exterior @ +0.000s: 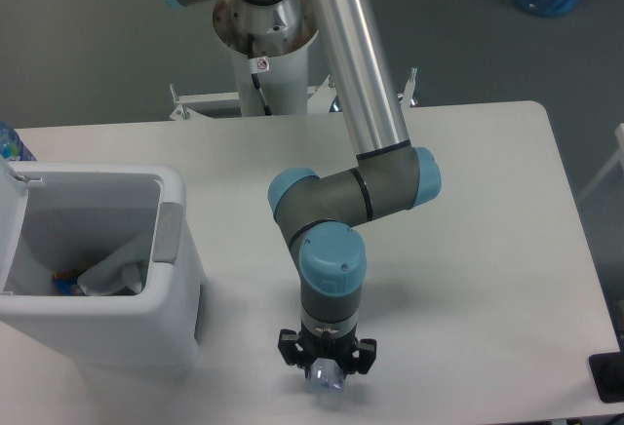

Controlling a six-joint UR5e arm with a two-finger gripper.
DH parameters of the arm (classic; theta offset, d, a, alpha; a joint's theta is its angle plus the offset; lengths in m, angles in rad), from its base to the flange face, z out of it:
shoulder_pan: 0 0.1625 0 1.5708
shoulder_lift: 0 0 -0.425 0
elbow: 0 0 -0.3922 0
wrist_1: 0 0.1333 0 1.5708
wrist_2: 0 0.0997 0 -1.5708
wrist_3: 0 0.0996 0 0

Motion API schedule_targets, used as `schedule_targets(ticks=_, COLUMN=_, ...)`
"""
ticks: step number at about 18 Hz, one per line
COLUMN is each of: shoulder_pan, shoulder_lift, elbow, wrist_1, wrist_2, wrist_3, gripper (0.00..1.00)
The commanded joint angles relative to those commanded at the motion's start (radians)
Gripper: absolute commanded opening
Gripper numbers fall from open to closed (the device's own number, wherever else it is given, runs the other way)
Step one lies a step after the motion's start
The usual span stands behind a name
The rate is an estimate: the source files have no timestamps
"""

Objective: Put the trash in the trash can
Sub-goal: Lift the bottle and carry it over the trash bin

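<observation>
The single fixed camera looks down on a white rectangular table (468, 250) that fills most of the frame, with the arm's base post in the upper middle. The silver-and-grey arm with light blue joint caps (375, 84) reaches from that post down toward the lower middle of the frame, its wrist pointing straight down at the table near the front edge. That vertical pose suits a top-down pick.

The black two-finger gripper (327, 378) sits low over the table in the lower middle. A small, pale, glassy lump shows right under it: this looks like a clear plastic bottle. The fingers show on either side of the bottle, closed on it.

At the left of the frame stands the boxy white plastic trash can with rounded corners and a thick rim (180, 250), with a grey panel on its right wall. It is open at the top, and its mouth faces the camera, so things can be dropped in from above. Inside, at the bottom, a long pale shape with a touch of blue beside it lies slanted; it is probably some other item, already binned. The bottle is well apart from the can, so judging by this, the carry to the left is not yet done.
</observation>
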Motion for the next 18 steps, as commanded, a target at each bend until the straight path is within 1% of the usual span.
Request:
schedule_targets(ticks=1, shoulder_pan=0.003, shoulder_lift=0.018, elbow=0.02, wrist_1=0.006, wrist_2=-0.017, wrist_3=-0.009, gripper=0.56)
schedule_targets(ticks=4, shoulder_pan=0.037, shoulder_lift=0.046, elbow=0.115, wrist_1=0.012, wrist_2=-0.139, wrist_3=-0.099, gripper=0.56)
schedule_targets(ticks=7, shoulder_pan=0.069, shoulder_lift=0.071, elbow=0.202, wrist_1=0.014, wrist_2=-0.21, wrist_3=-0.155, gripper=0.56)
schedule_targets(ticks=8, shoulder_pan=0.081, shoulder_lift=0.08, elbow=0.225, wrist_1=0.021, wrist_2=-0.241, wrist_3=-0.175, gripper=0.56)
schedule_targets(ticks=9, shoulder_pan=0.092, shoulder_lift=0.092, elbow=0.241, wrist_1=0.041, wrist_2=-0.27, wrist_3=-0.196, gripper=0.56)
schedule_targets(ticks=11, shoulder_pan=0.101, shoulder_lift=0.112, elbow=0.246, wrist_1=0.104, wrist_2=-0.299, wrist_3=-0.247, gripper=0.56)
schedule_targets(ticks=12, shoulder_pan=0.101, shoulder_lift=0.129, elbow=0.247, wrist_1=0.126, wrist_2=-0.301, wrist_3=-0.277, gripper=0.56)
schedule_targets(ticks=14, shoulder_pan=0.098, shoulder_lift=0.158, elbow=0.247, wrist_1=0.135, wrist_2=-0.302, wrist_3=-0.336, gripper=0.56)
schedule_targets(ticks=18, shoulder_pan=0.091, shoulder_lift=0.213, elbow=0.249, wrist_1=0.135, wrist_2=-0.302, wrist_3=-0.411, gripper=0.56)
